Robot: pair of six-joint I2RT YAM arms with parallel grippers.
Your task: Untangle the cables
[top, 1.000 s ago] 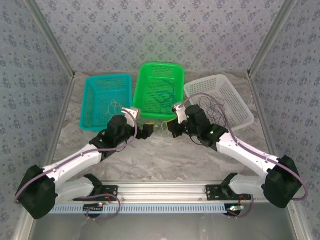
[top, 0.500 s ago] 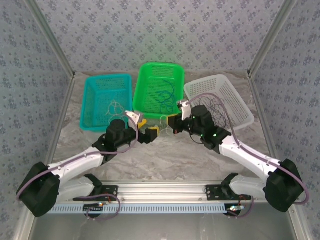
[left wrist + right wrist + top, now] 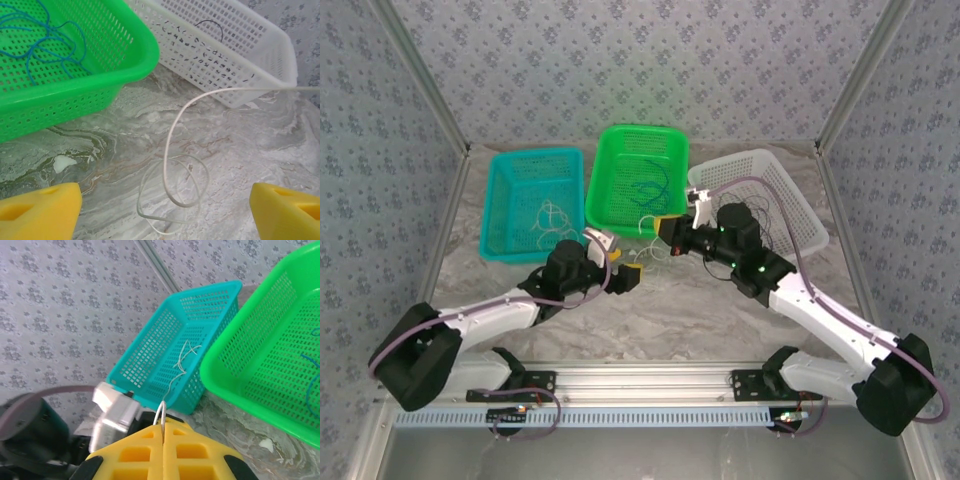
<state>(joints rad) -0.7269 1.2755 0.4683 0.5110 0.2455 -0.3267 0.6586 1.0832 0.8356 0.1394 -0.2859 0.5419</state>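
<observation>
**Top view.** Three baskets stand on the far half of the table [image 3: 660, 320]. The teal basket [image 3: 535, 153] at 10 o'clock holds a whitish tangle [image 3: 552, 215]. The green basket [image 3: 638, 130] at 12 o'clock holds the blue cable [image 3: 648, 192]. The white basket [image 3: 798, 205] at 2 o'clock holds the dark cable [image 3: 760, 215]. The pale cable [image 3: 653, 250] lies on the table just in front of the green basket. It sits between the left gripper [image 3: 623, 265] and the right gripper [image 3: 667, 228], which is at 1 o'clock from the left one.

**Left wrist view.** The left gripper [image 3: 162, 212] has its yellow fingers [image 3: 40, 212] spread wide with nothing between the pads. The pale cable [image 3: 166, 160] forms loose loops on the table between the fingers, toward 12 o'clock. One strand rises and runs out toward 3 o'clock. The green basket [image 3: 145, 50] with the blue cable [image 3: 52, 36] is at 10 o'clock. The white basket [image 3: 220, 75] with a visible arc of the dark cable [image 3: 209, 21] is at 1 o'clock.

**Right wrist view.** The right gripper [image 3: 163, 432] has its yellow pads pressed together on the pale cable [image 3: 161, 412], which emerges from the seam toward 12 o'clock. The teal basket [image 3: 200, 292] with the whitish tangle [image 3: 184, 356] is straight beyond it. The green basket [image 3: 240, 325] with a short length of the blue cable [image 3: 310, 365] is at 2 o'clock. Whether the clamped strand joins the tangle cannot be told.
</observation>
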